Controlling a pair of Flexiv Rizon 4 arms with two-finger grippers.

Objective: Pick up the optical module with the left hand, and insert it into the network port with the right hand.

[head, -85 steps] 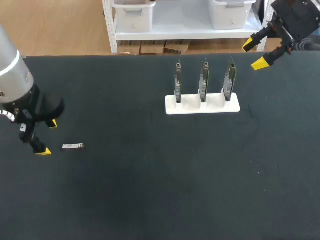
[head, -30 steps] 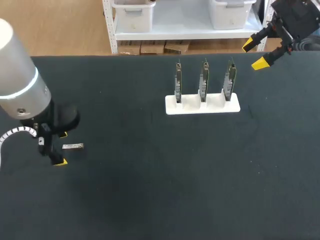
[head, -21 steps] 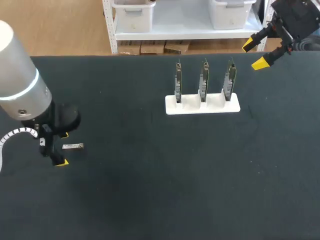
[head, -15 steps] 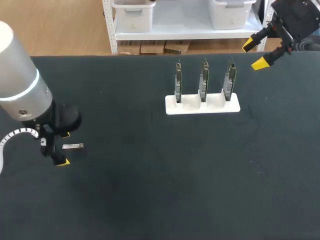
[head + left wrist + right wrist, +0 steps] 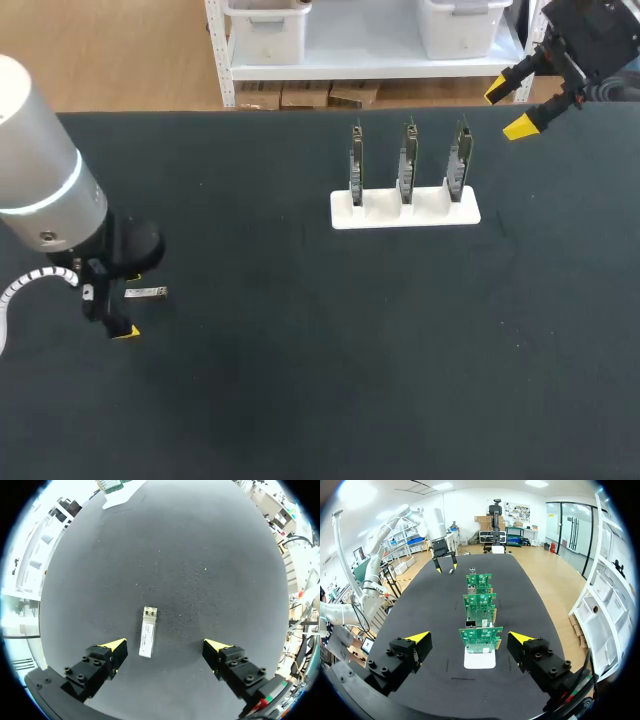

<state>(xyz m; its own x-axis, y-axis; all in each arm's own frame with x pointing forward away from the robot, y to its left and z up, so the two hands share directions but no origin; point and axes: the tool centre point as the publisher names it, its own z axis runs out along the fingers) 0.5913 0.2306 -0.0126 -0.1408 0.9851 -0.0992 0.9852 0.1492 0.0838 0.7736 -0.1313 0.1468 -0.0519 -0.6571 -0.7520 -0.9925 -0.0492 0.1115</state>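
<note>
Left side: left arm enters over the table's left edge. Left gripper [image 5: 166,644] points down at the black matte table top [image 5: 320,390]. Jaws spread wide, nothing clamped. Whether the yellow tips touch the mat: cannot tell.

Small silver rectangular metal optical module [image 5: 147,638] lies flat on the mat between the two fingers, touching neither. It sits nearer one finger than the other, long axis pointing ahead of the gripper, connector end away from the wrist. In the head view the module shows just beside the black wrist body, in the left part of the table, about midway between near and far edges. One finger is partly hidden by the wrist there.

Middle: bare mat from the module across to the stand, and along the whole near half of the table. Wide free space here.

Right of middle, toward the far edge: white rectangular plastic stand [image 5: 405,213] holding three green circuit boards [image 5: 408,160] upright in a row, edge-on to the head camera. A strip of mat remains free between the stand and the far edge. The network port on the boards is too small to make out.

Far right corner: right gripper [image 5: 508,108] hangs by the table's far edge, well apart from the stand. Jaws wide open, empty. Its wrist view looks along the row of boards, which line up between the fingers but far ahead.
</note>
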